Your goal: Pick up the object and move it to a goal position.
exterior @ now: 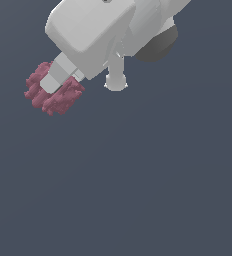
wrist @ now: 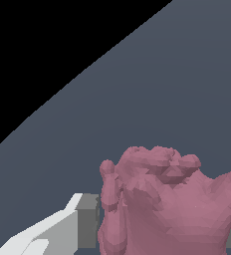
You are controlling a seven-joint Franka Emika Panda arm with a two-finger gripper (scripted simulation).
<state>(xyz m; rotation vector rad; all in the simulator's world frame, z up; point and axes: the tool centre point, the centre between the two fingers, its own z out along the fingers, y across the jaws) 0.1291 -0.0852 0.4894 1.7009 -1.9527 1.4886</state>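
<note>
Here, gripper (exterior: pixel 55 86) closed around object (exterior: pixel 58 97), maroon knobbly clump bulging either side of fingers (wrist: pixel 85 226), near exterior view's upper left. Looks light, rigid; rough lumps should resist slip. Hold across middle seems best.

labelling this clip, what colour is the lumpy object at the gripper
Dark pink, close to maroon; clearest in the wrist view.

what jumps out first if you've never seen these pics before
The eye lands on the dark pink knobbly clump in the upper part of the exterior view's left, vivid against the flat grey-blue ground. The white gripper reaches down into it, a finger over its middle. In the wrist view the clump fills the foreground, with a grey finger beside it.
</note>
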